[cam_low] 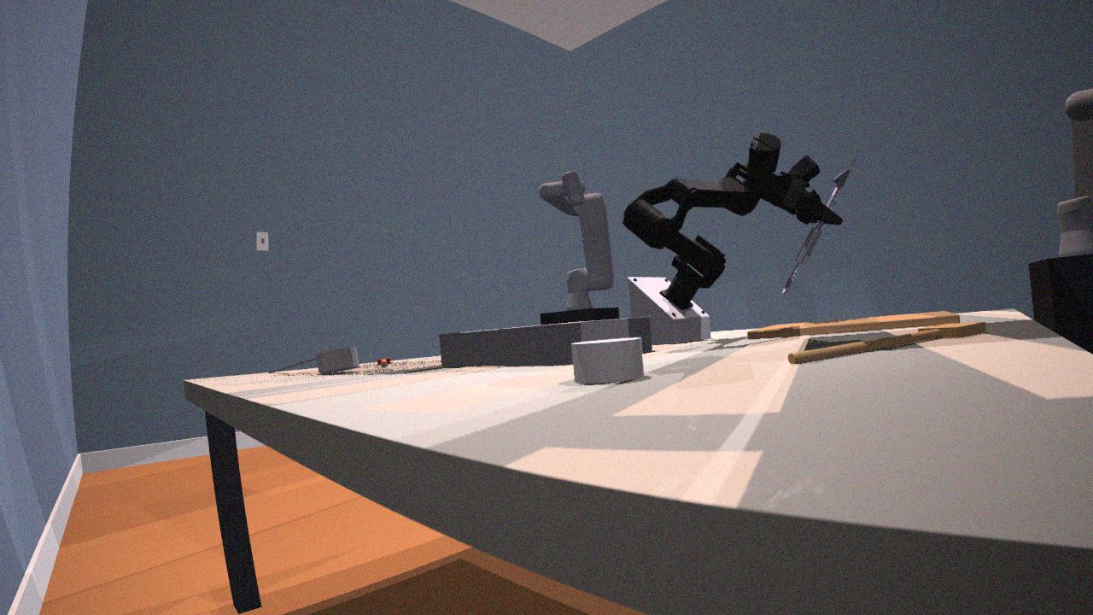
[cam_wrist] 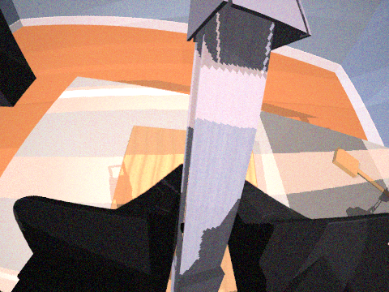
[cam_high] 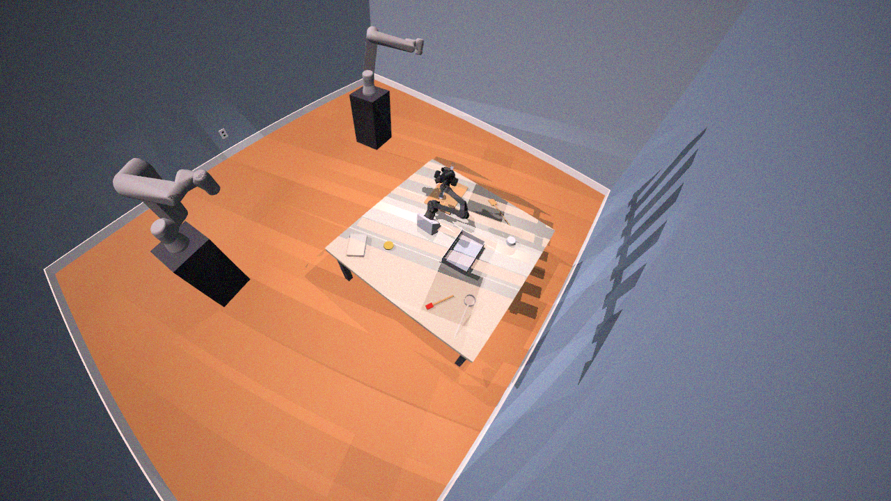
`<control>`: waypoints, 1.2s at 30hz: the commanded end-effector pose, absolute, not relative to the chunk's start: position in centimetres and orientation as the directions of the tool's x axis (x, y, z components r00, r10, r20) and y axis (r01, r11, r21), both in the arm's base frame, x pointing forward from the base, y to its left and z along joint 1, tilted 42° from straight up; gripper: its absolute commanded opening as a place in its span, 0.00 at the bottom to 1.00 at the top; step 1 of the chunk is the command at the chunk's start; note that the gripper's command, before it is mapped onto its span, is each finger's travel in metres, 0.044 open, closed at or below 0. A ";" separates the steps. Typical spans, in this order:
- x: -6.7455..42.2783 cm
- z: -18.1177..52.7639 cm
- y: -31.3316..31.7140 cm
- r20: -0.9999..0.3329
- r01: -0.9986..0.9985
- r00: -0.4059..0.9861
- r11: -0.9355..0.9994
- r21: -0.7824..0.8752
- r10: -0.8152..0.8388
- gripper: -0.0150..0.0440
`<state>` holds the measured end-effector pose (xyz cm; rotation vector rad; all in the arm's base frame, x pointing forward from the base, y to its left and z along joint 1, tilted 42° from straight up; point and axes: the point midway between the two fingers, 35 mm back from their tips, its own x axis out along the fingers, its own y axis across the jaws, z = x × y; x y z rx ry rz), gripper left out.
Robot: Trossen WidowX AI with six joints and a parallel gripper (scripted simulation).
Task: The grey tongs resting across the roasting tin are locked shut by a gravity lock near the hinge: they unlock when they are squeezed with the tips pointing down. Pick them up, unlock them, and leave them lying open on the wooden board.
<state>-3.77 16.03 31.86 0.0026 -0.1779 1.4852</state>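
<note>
A robot test room is shown: bare blue walls, an orange plank floor (cam_high: pixel 280 348), grey arms (cam_high: pixel 163 194) mounted on black pedestals (cam_high: pixel 205 271), and one desk (cam_high: pixel 398 274).

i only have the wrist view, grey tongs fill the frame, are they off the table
Observer: Yes. In the exterior view the tongs hang in the air in the gripper, well above the wooden board.
Operator: which way do the tips point
Observer: Steeply down and slightly tilted; the hinge end is up.
Operator: anything left in the roasting tin
Observer: The top view shows nothing lying across the roasting tin.
</note>
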 end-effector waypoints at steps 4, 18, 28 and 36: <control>-3.7 31.9 16.0 0.120 -0.990 0.077 0.090 -0.106 0.990 0.00; -5.2 34.7 17.2 0.140 -0.979 0.055 0.081 -0.189 0.989 0.00; -6.4 36.0 18.6 0.092 -0.967 0.023 0.045 -0.251 0.995 0.00; -6.9 36.3 19.7 0.011 -0.959 0.009 0.011 -0.283 1.000 0.00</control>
